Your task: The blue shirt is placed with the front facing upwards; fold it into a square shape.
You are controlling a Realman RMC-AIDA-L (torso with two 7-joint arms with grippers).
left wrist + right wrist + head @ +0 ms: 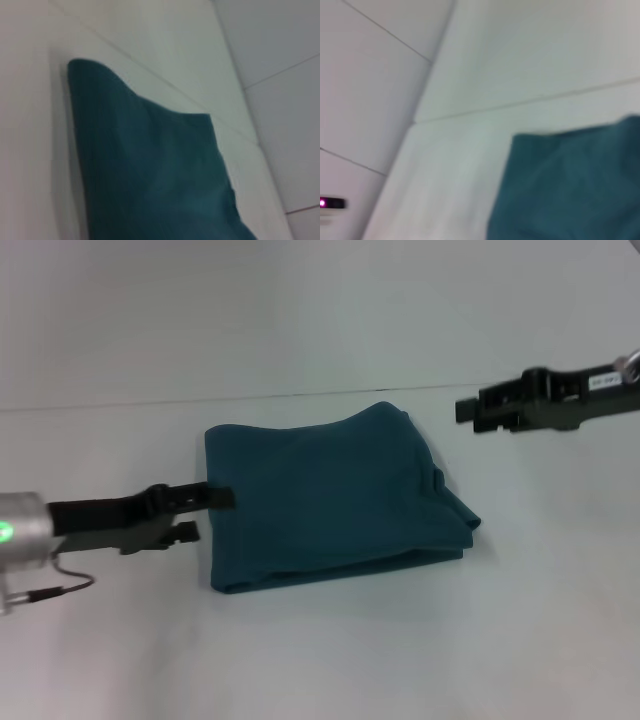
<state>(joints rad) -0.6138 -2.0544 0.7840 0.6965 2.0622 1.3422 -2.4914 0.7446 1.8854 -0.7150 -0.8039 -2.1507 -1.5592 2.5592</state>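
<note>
We see the blue shirt (330,500) folded square; left pincer (210,512) open at its edge, right pincer (467,416) apart, state unclear.

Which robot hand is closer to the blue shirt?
The left. The left gripper is right at the left edge of the shirt, its upper finger reaching over the edge. The right gripper hangs off the shirt's far right corner, clear of the cloth.

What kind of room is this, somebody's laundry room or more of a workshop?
More likely a robot test bench than a home. A plain white table holds only a folded blue shirt, with the left gripper at its edge and the right gripper raised beyond it. Nothing household is in view.
</note>
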